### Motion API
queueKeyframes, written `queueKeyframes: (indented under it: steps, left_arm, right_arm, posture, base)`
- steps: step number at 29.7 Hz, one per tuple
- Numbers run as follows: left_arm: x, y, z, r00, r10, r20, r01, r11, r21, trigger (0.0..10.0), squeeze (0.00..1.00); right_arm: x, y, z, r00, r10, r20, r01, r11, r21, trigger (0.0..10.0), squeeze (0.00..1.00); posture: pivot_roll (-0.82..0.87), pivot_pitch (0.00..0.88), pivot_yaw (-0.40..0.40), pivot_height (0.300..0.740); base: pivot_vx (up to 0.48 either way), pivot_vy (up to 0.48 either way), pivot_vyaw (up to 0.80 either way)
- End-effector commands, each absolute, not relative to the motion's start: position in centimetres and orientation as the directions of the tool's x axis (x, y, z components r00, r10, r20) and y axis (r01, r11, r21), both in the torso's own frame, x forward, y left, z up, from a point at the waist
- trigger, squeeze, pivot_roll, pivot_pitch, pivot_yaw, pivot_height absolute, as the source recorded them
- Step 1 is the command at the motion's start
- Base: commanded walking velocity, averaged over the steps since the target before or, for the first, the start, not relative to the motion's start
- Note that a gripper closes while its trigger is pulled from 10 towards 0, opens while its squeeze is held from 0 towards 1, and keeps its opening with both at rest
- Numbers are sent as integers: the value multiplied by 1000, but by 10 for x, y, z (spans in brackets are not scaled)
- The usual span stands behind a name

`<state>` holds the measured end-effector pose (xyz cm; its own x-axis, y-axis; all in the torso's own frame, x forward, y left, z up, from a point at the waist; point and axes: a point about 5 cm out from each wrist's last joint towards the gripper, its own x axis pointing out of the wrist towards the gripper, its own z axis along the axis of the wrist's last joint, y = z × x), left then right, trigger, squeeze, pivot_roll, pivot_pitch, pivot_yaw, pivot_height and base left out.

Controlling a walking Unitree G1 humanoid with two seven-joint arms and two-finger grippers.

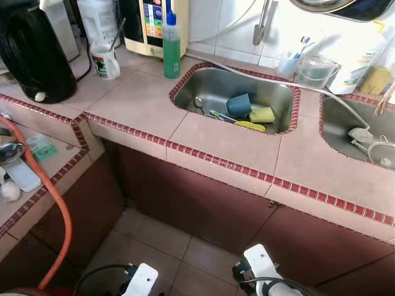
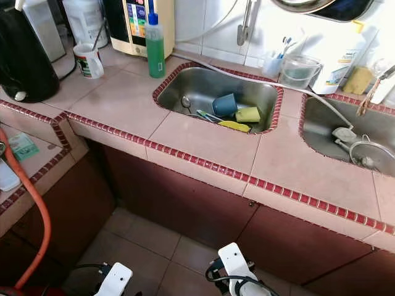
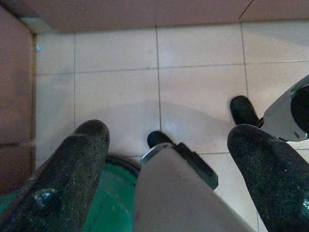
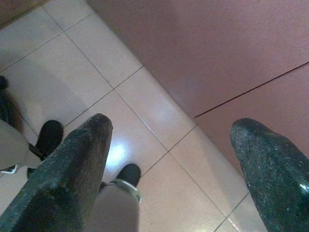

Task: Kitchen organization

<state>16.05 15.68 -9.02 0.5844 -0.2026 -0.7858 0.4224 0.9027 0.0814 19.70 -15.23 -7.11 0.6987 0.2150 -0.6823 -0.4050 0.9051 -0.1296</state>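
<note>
Left gripper [image 3: 164, 159] and right gripper [image 4: 169, 159] both hang low over the floor tiles [image 3: 193, 87], fingers apart and empty. On the tiled desk [image 1: 142, 98], the steel sink [image 1: 210, 80] holds a blue cup [image 1: 239, 105], a yellow-green sponge [image 1: 262, 115] and a spoon [image 1: 199, 103]; a green bottle [image 1: 171, 46] stands just beside its rim

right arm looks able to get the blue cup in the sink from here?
Probably yes, but not right away. The right end effector hangs open low by the floor, below the counter edge. The blue cup lies in the open sink with nothing over it, so the arm must first lift over the edge.
</note>
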Motion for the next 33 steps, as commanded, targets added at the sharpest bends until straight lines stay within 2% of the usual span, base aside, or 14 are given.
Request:
queueKeyframes:
  steps: [1,9,13,18,25,33]
  left_arm:
    - [159,157,-92,572,-193,-798,424,902,86,10000,0]
    - [168,161,-89,580,-173,-796,424,898,114,10000,0]
    - [174,164,-86,601,-143,-786,356,929,103,10000,0]
    - [171,167,-88,605,-114,-788,298,950,91,10000,0]
    - [161,168,-93,581,-95,-808,284,955,92,10000,0]
    - [165,163,-92,578,-83,-812,268,959,92,10000,0]
  right_arm:
    - [190,-152,-76,686,200,-700,-393,911,-125,10000,0]
    - [187,-149,-78,671,202,-713,-403,907,-122,10000,0]
    - [186,-154,-79,659,180,-731,-395,909,-132,10000,0]
    - [179,-163,-84,629,122,-768,-311,945,-105,10000,0]
    - [174,-166,-87,618,107,-779,-235,971,-52,10000,0]
    - [172,-160,-88,613,108,-783,-217,976,-35,10000,0]
  posture:
    - [-189,51,-6,732]
    - [-164,64,-20,732]
    - [-128,37,-32,732]
    - [-111,8,-37,732]
    - [-113,0,-34,732]
    - [-117,0,-38,732]
  base:
    - [0,0,0]
    - [0,0,0]
    - [0,0,0]
    - [0,0,0]
    - [0,0,0]
    - [0,0,0]
